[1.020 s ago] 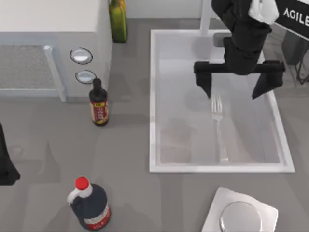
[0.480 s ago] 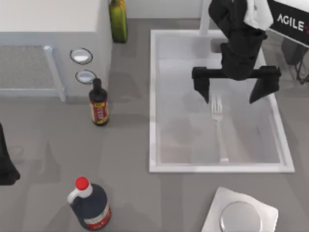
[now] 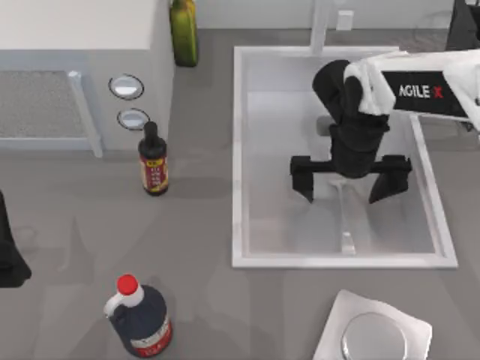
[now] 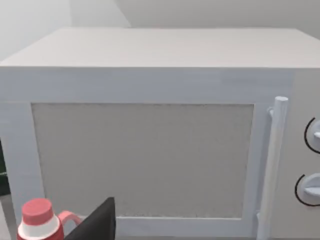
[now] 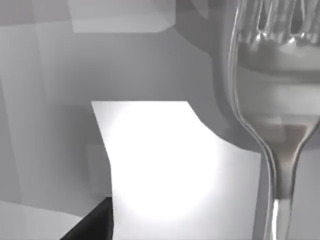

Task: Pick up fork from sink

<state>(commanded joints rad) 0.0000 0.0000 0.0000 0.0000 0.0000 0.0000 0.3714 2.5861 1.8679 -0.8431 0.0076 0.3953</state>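
Across the right half of the top view lies the sink [image 3: 238,150], a big rectangular white basin with a raised pale rim and a smooth, faintly glossy floor; its recess keeps the fork from sliding off, so any grasp has to come from straight above. At the upper left stands a boxy white microwave [image 3: 75,67], its matte door panel, slim bar handle and round knobs seen close in the left wrist view. My right arm reaches in from the frame's right edge, its black right gripper [image 3: 350,180] spread wide open, one finger on either side of the fork's neck and nothing between them yet. I judge that straddle is deliberate: closing across the thin handle is the surest way to catch so flat a piece.

At lower left a squat dark jug with a red cap [image 3: 139,319] stands well apart from the sink, and a slim dark sauce bottle [image 3: 154,159] stands just before the microwave; a green bottle [image 3: 183,30] sits at the top edge. A white square plate bearing a metal disc [image 3: 373,334] lies below the sink.

My left gripper [image 3: 9,259] is parked at the left edge.

Smallest is the fork [image 3: 346,217], polished silver, lying flat on the basin floor with its handle toward the near rim; the right wrist view shows its bright curved neck [image 5: 280,145].
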